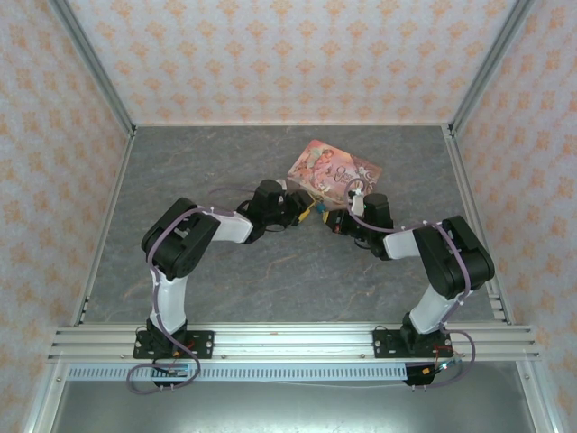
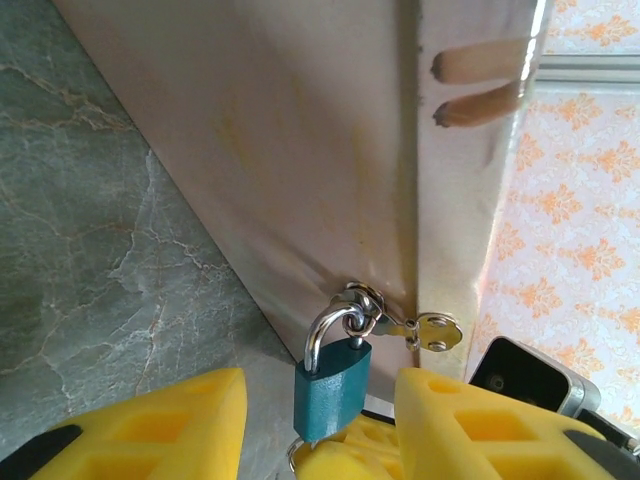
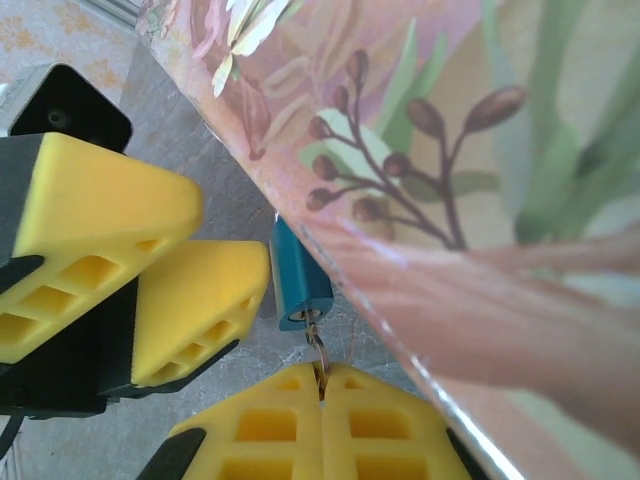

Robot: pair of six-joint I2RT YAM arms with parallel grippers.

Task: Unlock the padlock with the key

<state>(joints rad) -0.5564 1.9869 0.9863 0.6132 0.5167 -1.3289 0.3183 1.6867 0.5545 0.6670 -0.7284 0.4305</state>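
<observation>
the padlock (image 2: 331,388) hangs sideways off the tin (image 2: 300,150). left gripper (image 2: 320,400) is spread either side of it; right gripper (image 3: 321,378), just right of it, pinches the key (image 3: 316,340), pointing left.

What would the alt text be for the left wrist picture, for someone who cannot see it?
A small teal padlock hangs by its silver loop from the clasp on a pale box side, between two yellow fingers set apart on either side. Grey marbled table lies left, patterned wall right.
</observation>
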